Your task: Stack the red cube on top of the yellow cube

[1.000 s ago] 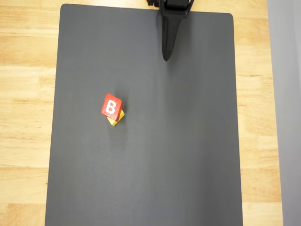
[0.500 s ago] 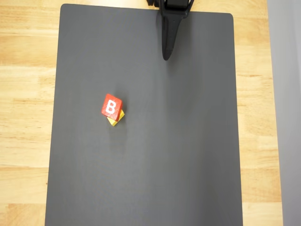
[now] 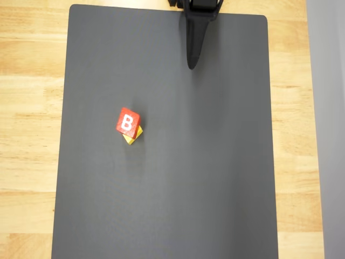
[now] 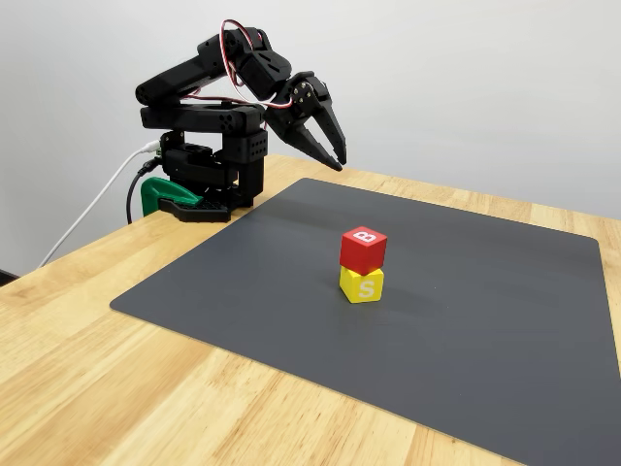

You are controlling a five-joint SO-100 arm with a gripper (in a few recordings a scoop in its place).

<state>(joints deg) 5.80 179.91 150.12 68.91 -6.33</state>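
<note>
Dark mat [image 4: 505,320], red cube [image 4: 364,249] atop yellow cube [image 4: 362,284]

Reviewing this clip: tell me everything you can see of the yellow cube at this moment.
The yellow cube is a small, solid-looking block with a pale letter "S" on the side facing the fixed view. It sits flat on the dark grey mat, near its middle. The red cube rests directly on top, turned slightly relative to it, so from overhead only a yellow corner peeks out below the red block. Nothing else touches it; the tool hangs well away, up near the arm's base.
</note>
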